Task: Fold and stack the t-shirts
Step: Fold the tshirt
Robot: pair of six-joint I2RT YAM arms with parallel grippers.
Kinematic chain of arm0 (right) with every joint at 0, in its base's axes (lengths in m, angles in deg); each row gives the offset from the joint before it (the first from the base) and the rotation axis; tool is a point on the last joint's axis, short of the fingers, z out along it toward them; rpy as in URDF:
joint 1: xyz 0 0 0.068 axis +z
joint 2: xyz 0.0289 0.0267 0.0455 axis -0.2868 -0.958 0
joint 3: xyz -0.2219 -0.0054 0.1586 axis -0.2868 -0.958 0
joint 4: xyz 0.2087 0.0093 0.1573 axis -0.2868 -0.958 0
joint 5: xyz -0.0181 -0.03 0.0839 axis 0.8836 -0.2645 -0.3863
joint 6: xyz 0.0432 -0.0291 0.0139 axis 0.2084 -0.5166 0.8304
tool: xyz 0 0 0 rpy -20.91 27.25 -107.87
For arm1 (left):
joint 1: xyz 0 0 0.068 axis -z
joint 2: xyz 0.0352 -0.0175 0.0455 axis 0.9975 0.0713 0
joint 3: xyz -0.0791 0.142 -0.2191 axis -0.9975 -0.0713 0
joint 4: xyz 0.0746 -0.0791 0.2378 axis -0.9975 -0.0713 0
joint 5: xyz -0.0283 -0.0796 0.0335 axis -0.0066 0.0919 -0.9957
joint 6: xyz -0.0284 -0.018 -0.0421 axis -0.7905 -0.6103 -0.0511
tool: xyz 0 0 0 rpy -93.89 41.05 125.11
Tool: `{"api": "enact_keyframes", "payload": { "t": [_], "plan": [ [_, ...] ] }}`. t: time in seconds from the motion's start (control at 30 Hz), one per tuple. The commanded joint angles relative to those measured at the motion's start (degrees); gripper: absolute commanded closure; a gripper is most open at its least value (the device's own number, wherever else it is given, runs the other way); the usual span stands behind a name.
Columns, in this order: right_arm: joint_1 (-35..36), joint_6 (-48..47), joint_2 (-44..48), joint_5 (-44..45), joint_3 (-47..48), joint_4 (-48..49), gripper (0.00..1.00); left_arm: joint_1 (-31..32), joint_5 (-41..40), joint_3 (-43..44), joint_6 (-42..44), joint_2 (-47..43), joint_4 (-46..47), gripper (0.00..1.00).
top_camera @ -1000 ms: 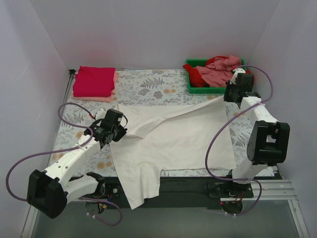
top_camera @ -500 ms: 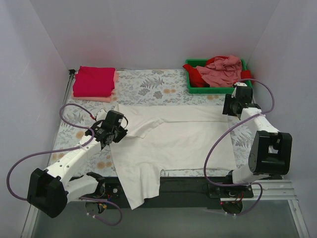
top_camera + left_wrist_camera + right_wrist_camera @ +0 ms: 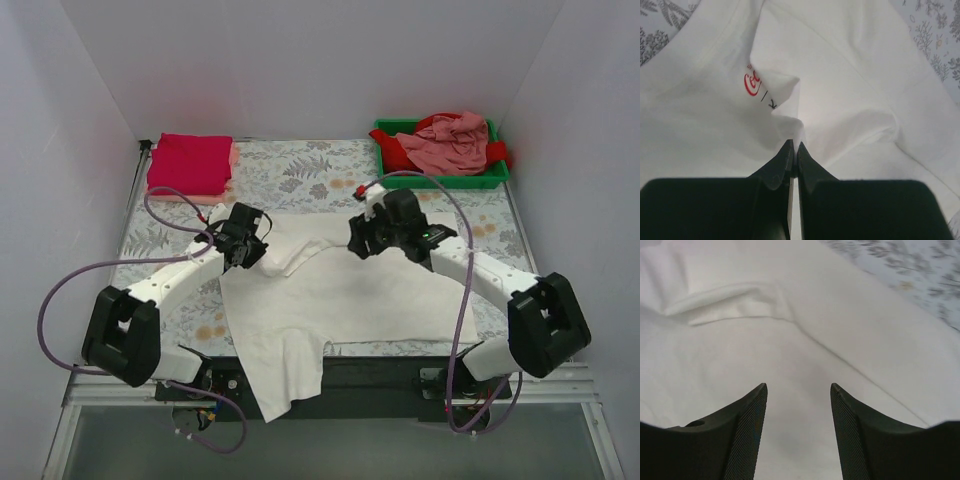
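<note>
A white t-shirt (image 3: 345, 290) lies spread across the middle of the table, one sleeve hanging over the near edge. My left gripper (image 3: 260, 250) is shut on a pinch of this shirt near its collar. In the left wrist view the cloth rises into the closed tips (image 3: 793, 146), and a red neck label (image 3: 752, 84) shows beyond them. My right gripper (image 3: 357, 243) hovers open over the shirt's upper middle, and nothing sits between its fingers (image 3: 798, 389) but flat white cloth (image 3: 805, 345) below. A folded crimson t-shirt (image 3: 190, 162) rests on a pale pink one (image 3: 218, 198) at the back left.
A green tray (image 3: 392, 168) at the back right holds crumpled dusty pink (image 3: 452, 148) and red (image 3: 398, 152) shirts. The floral table cover (image 3: 300, 170) shows around the white shirt. White walls close in on three sides.
My right gripper opened, let go of the shirt's far right corner and swung from beside the tray to the middle. The left gripper shifted right and farther back with its pinch of cloth.
</note>
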Motion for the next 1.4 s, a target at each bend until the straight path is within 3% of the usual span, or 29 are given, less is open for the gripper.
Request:
{"api": "enact_keyframes", "payload": {
  "t": [0.0, 0.17, 0.37, 0.63, 1.0, 1.27, 1.33, 1.37],
  "plan": [
    [10.39, -1.34, -6.52, -2.6, 0.46, 5.53, 0.41, -3.76, -0.18, 6.0, 0.99, 5.23, 4.17, 1.0],
    [21.74, -5.47, -17.44, 0.39, 9.75, 5.62, 0.48, -8.52, 2.46, 8.04, 1.6, 10.6, 7.67, 1.0],
    [26.67, -7.23, -28.78, 1.79, 19.0, 5.54, 0.54, -10.64, 5.8, 9.45, 4.15, 15.0, 9.09, 1.0],
    [28.79, -10.22, -36.79, 5.85, 26.91, 5.54, 0.53, -10.9, 6.07, 9.1, 4.94, 16.06, 9.8, 1.0],
    [28.96, -9.78, -40.66, 8.92, 27.97, 5.62, 0.53, -11.16, 6.25, 8.75, 5.12, 16.41, 9.8, 1.0],
    [28.96, -8.64, -38.64, 11.21, 27.71, 5.63, 0.86, -11.25, 6.51, 8.57, 5.38, 15.62, 9.63, 1.0],
    [28.96, -8.55, -38.03, 10.86, 27.8, 5.54, 0.99, -11.25, 6.6, 8.48, 5.38, 15.18, 9.71, 1.0],
    [28.96, -8.46, -37.59, 10.51, 27.97, 5.62, 0.99, -11.25, 6.68, 8.48, 5.47, 14.92, 9.71, 1.0]
  ]
}}
